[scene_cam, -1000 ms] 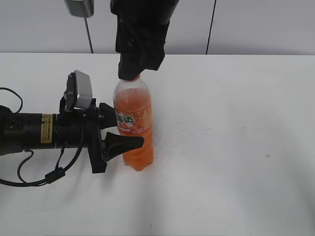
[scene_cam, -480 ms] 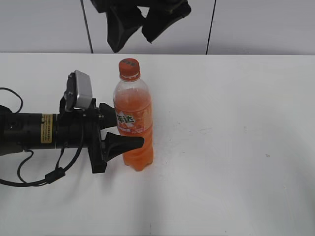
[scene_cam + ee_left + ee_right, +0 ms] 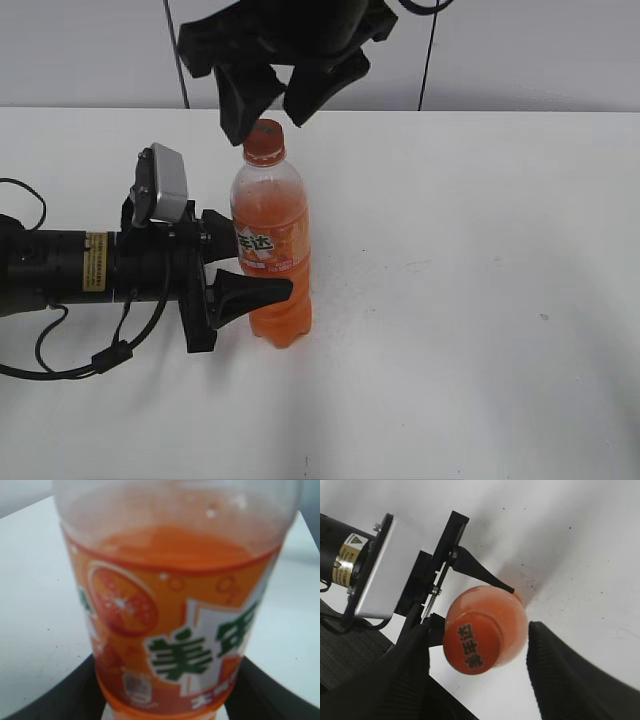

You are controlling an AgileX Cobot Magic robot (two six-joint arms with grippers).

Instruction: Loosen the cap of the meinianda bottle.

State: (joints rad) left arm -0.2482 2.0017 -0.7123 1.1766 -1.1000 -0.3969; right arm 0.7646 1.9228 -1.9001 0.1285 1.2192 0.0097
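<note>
Meinianda bottle [image 3: 271, 250], tall clear plastic with orange soda, stands upright on the white table [image 3: 480, 300], clamped at its label between the left gripper's [image 3: 245, 272] black jaws. Over its small orange screw cap [image 3: 264, 139], the right gripper [image 3: 268, 98] hangs with jaws spread wide, not touching it.

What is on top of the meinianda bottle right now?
The orange cap sits on the meinianda bottle, uncovered, dark characters visible on top. The right gripper hangs open above it, fingers either side, not touching. Whether the cap is loosened cannot be seen.
</note>
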